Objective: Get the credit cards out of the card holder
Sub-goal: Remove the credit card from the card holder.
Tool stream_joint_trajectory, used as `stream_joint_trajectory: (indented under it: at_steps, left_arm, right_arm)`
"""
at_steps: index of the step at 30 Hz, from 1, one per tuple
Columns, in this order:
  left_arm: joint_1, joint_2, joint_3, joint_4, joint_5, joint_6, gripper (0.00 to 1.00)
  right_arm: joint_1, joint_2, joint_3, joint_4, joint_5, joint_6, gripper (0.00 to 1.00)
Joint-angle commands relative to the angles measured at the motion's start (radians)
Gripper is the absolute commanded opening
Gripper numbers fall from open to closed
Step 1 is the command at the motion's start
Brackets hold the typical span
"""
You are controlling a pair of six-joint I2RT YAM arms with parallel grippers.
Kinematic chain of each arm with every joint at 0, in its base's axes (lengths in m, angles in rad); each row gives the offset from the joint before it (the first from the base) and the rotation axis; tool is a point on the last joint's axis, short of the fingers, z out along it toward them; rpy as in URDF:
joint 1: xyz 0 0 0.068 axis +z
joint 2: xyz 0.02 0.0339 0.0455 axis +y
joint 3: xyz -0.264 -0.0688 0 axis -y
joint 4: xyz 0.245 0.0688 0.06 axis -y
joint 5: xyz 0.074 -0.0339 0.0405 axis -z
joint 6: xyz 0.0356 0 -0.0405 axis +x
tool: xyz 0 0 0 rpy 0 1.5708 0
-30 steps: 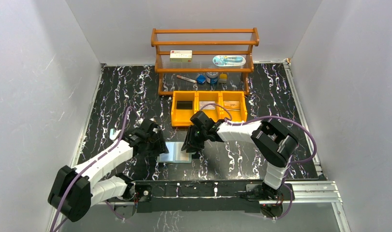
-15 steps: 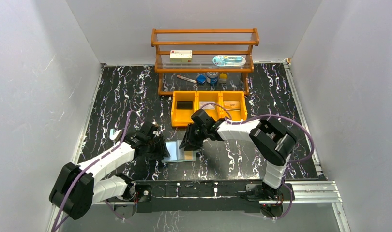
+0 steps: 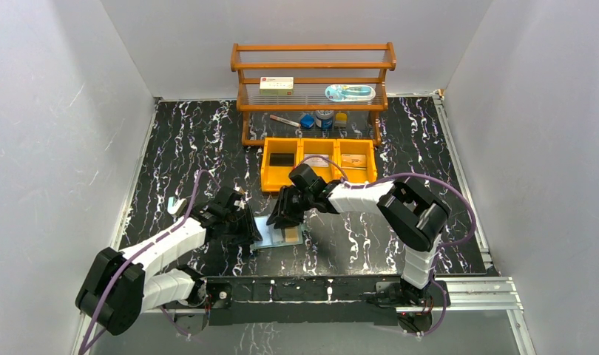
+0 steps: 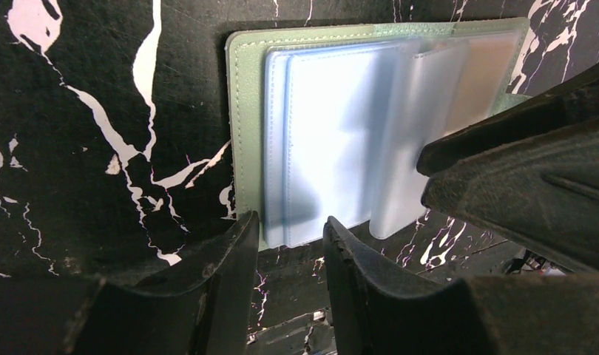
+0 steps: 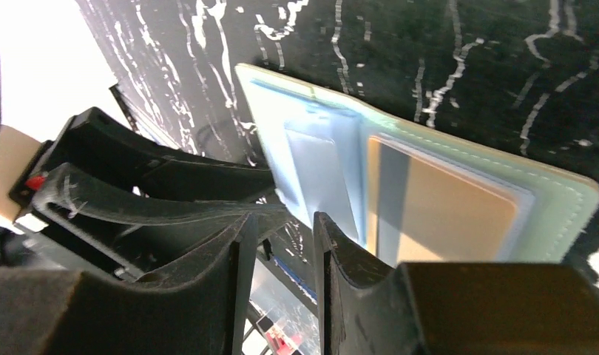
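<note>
Even, bright light from overhead fills my cell, and soft shadows lie on the table (image 3: pixel 400 148) beneath me. At my left wrist the holder (image 4: pixel 341 133) glares pale blue. My near fingers (image 4: pixel 208 296) are dark and blurred. My right wrist's top-left corner blows out white.

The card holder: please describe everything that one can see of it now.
The card holder is a small sage-green wallet with stitched edges, seemingly soft leatherette. It lies open and flat on the black marbled table. Inside are pale blue translucent plastic sleeves, some fanned apart. An orange-tan card sits in one sleeve. The left end effector stands at one edge, the right end effector over the sleeves; contact cannot be confirmed.
</note>
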Motion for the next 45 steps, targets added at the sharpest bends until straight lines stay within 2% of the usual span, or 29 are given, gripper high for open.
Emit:
stream_joint_trajectory:
  at_steps: [1, 5, 11, 17, 20, 23, 28, 45]
  left_arm:
    - [-0.001, -0.015, -0.017, -0.008, 0.028, -0.006, 0.36]
    - [-0.002, -0.029, -0.016, -0.023, 0.01, -0.011, 0.36]
    - [-0.002, -0.05, -0.009, -0.058, -0.029, -0.023, 0.35]
    - [-0.002, -0.069, -0.014, -0.069, -0.04, -0.039, 0.37]
    - [-0.002, -0.073, -0.009, -0.072, -0.047, -0.033, 0.39]
    - [-0.002, -0.071, -0.001, -0.074, -0.048, -0.027, 0.41]
    - [-0.001, -0.065, 0.004, -0.065, -0.045, -0.022, 0.44]
    - [-0.001, -0.024, -0.003, -0.032, 0.003, -0.009, 0.4]
  right_arm:
    - [0.006, 0.008, 0.065, 0.052, -0.042, -0.03, 0.42]
    - [0.032, 0.029, 0.127, -0.056, 0.02, -0.073, 0.43]
    - [0.038, 0.052, 0.143, -0.03, -0.008, -0.066, 0.43]
    - [0.036, -0.063, 0.159, -0.251, 0.252, -0.127, 0.46]
    - [0.032, -0.092, 0.143, -0.333, 0.315, -0.146, 0.5]
    - [0.03, -0.092, 0.13, -0.387, 0.319, -0.154, 0.51]
    - [0.029, -0.092, 0.105, -0.371, 0.298, -0.154, 0.52]
    - [0.036, 0.004, 0.184, -0.484, 0.323, -0.198, 0.56]
